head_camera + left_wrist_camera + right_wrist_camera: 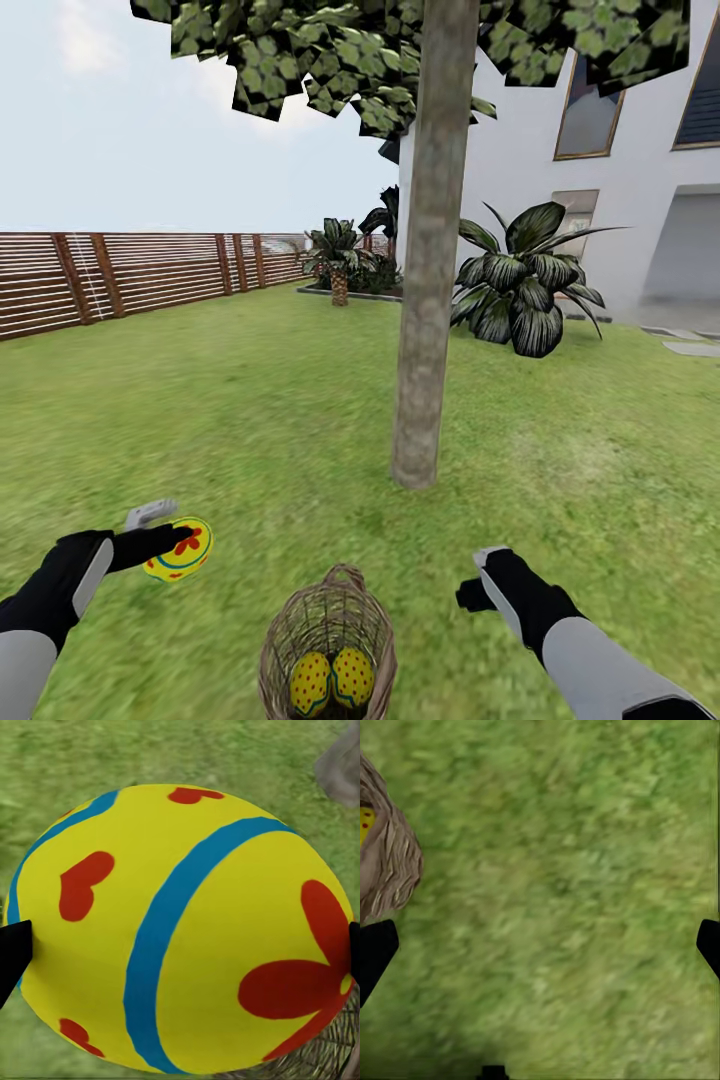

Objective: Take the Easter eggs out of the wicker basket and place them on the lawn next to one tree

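Observation:
My left gripper (172, 540) is shut on a yellow Easter egg (180, 550) with red marks and a blue stripe, held above the lawn (250, 420) at the lower left; the egg (180, 930) looms large between the fingertips in the left wrist view. The wicker basket (327, 610) stands on the grass at the bottom centre with two eggs (332, 680) inside. My right gripper (482, 572) hovers open to the right of the basket, over bare grass; the basket's wall (386, 870) edges into its wrist view. The tree (430, 300) rises just beyond the basket.
A brown slatted fence (120, 275) runs along the left. A broad-leaved shrub (520, 285) and short palms (340, 260) stand behind the tree, in front of the white house (620, 200). Open grass spreads around the trunk's base (415, 465).

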